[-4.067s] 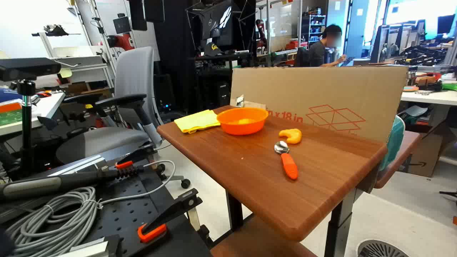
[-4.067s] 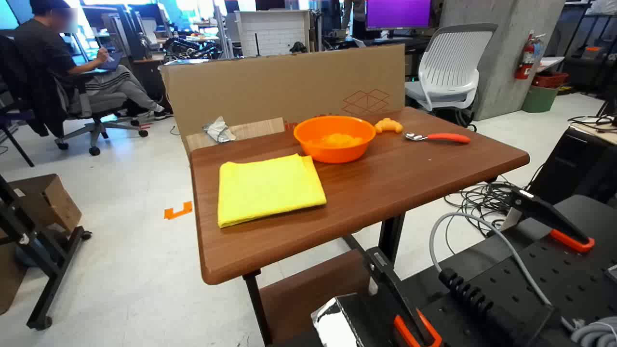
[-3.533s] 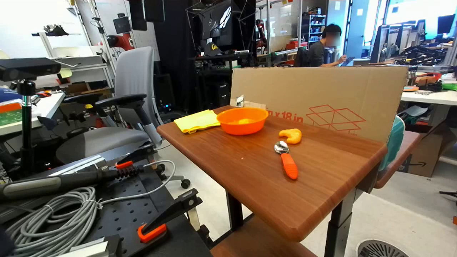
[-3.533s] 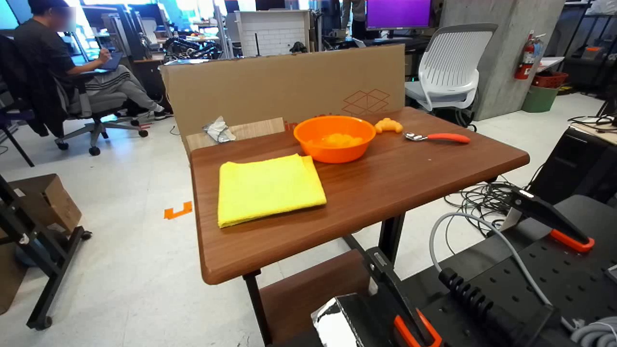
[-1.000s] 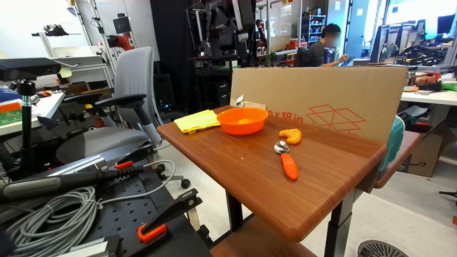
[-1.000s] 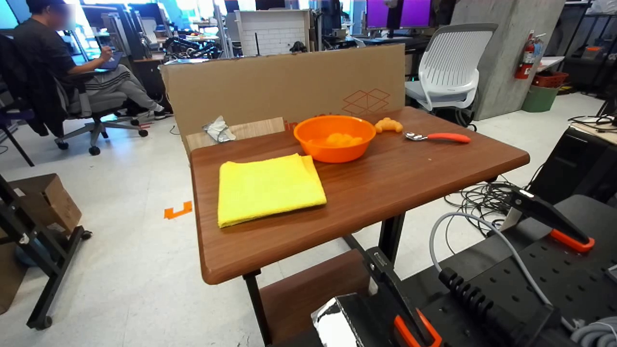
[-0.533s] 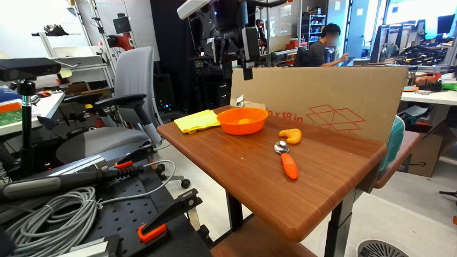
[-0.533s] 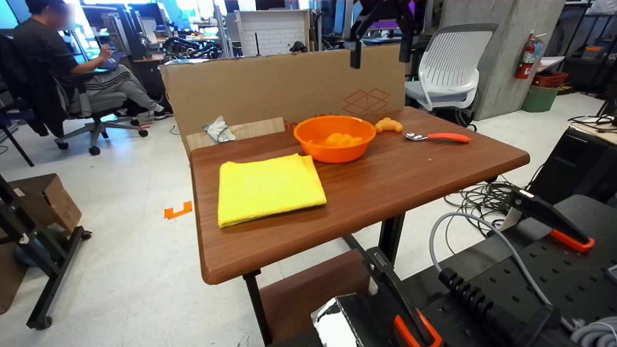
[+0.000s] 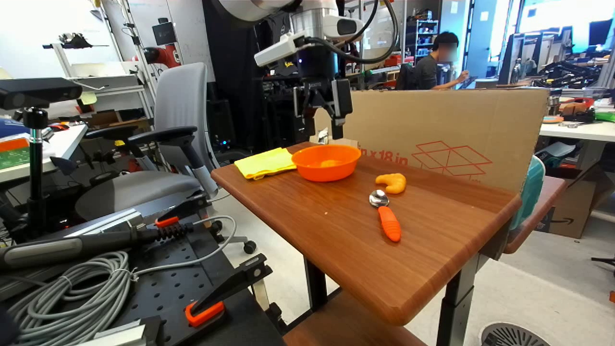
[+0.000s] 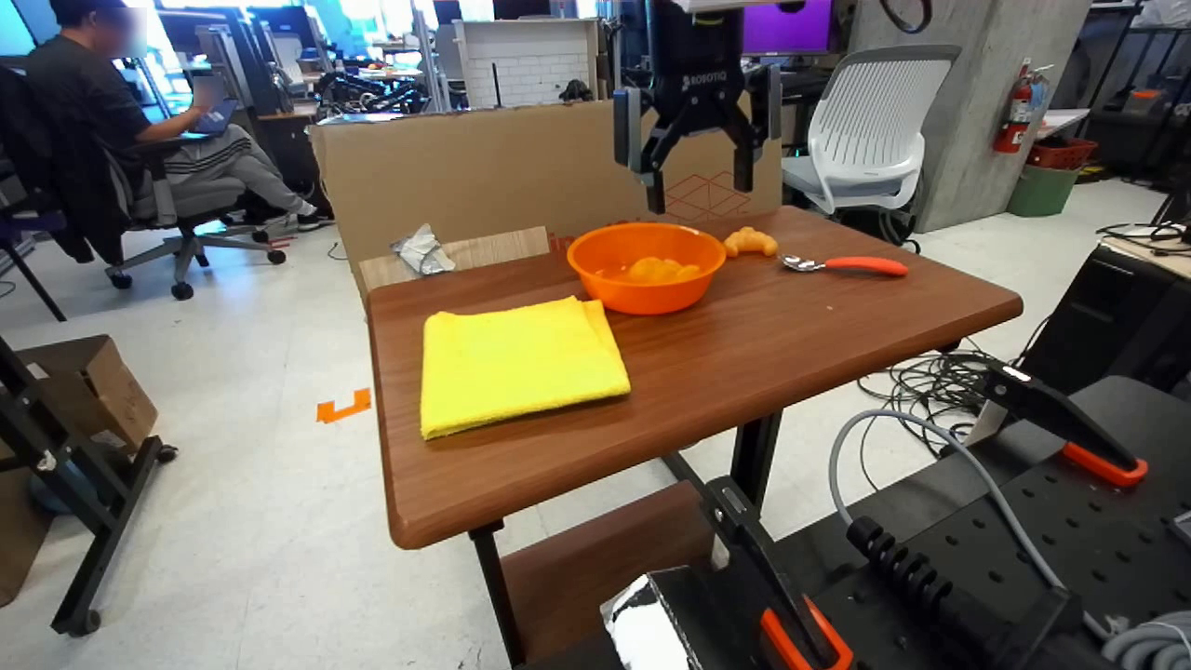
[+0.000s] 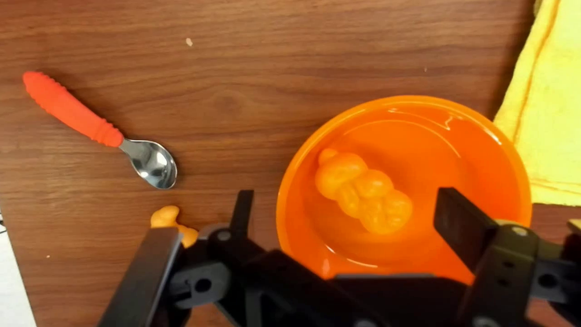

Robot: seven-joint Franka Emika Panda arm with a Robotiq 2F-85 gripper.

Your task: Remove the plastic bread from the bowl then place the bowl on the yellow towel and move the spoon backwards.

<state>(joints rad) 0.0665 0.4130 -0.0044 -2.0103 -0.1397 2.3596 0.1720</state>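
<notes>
The plastic bread (image 11: pixel 363 193), a lumpy yellow-orange piece, lies inside the orange bowl (image 11: pixel 417 145); it shows in both exterior views too (image 9: pixel 330 163) (image 10: pixel 662 271). The bowl (image 10: pixel 642 298) stands on the table beside the folded yellow towel (image 10: pixel 521 368), which also shows at the right edge in the wrist view (image 11: pixel 553 104). The spoon (image 11: pixel 72 111), with an orange handle and metal head, lies on the table (image 9: pixel 390 223). My gripper (image 9: pixel 323 129) is open and empty above the bowl, pointing down (image 10: pixel 700 188). In the wrist view its fingers stand wide apart on either side of the bread.
A curved orange-yellow toy piece (image 9: pixel 395 183) lies on the table near the spoon's head, partly hidden by the gripper in the wrist view (image 11: pixel 165 217). A cardboard panel (image 10: pixel 521 167) stands along one table edge. Crumpled silver material (image 10: pixel 423 253) sits by it.
My gripper has come into view from above and moved down to above the bowl, with its jaws open. The bowl, bread, towel and spoon have not moved.
</notes>
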